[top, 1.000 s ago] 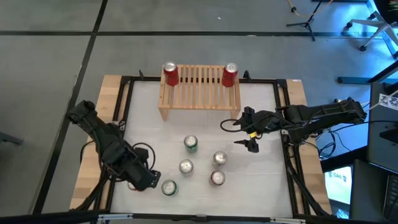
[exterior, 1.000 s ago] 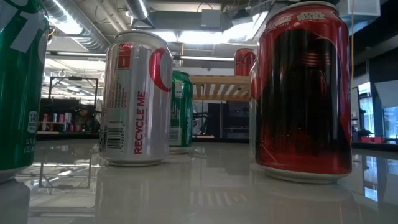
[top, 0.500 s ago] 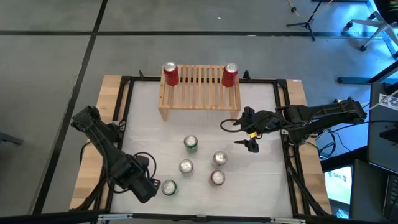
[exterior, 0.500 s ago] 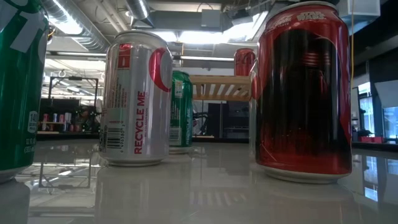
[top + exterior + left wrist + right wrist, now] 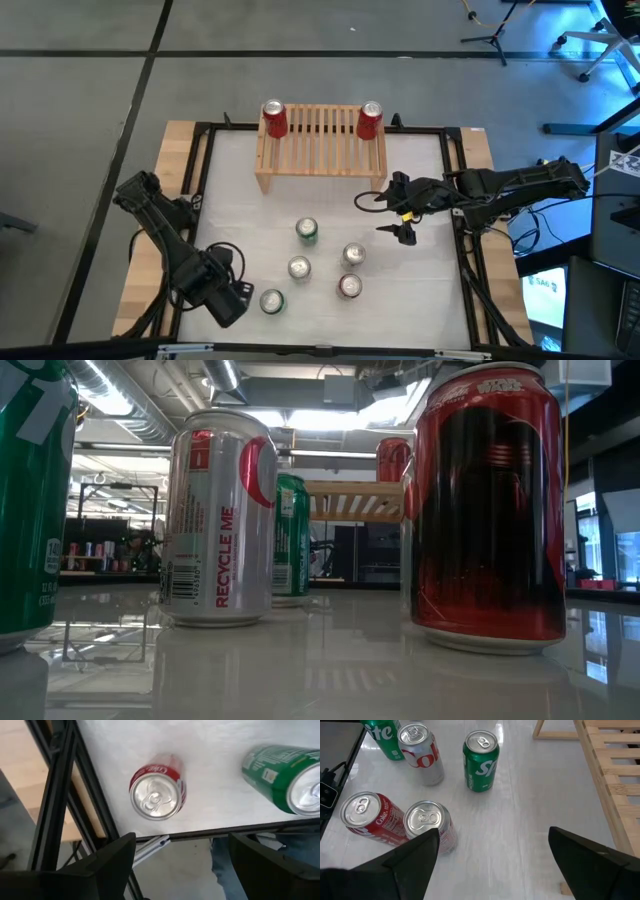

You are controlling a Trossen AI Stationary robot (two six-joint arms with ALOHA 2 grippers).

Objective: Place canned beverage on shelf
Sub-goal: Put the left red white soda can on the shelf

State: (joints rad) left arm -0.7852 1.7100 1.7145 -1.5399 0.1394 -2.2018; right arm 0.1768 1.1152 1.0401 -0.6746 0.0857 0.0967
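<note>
The light-wood shelf (image 5: 320, 150) stands at the table's far side, with a red can at each end of its slatted top (image 5: 274, 120) (image 5: 369, 121). Several loose cans stand upright mid-table, among them a green one (image 5: 271, 301). My left gripper (image 5: 228, 300) hangs open just left of that green can and points down. Its wrist view shows a red can (image 5: 156, 795) and the green can (image 5: 285, 775) beyond the open fingers (image 5: 182, 865); neither lies between them. My right gripper (image 5: 387, 218) hovers open right of the cans, empty (image 5: 492, 865).
Black frame rails (image 5: 203, 200) with wood strips outside them border the white tabletop. The near rail (image 5: 225, 832) and the left rail meet close to the red can. A silver can (image 5: 427, 825) and a red can (image 5: 367, 820) stand nearest my right gripper.
My left gripper has moved toward the table's near edge and a little down, rolling slightly, and now hangs beside the near-left green can. No can has moved.
</note>
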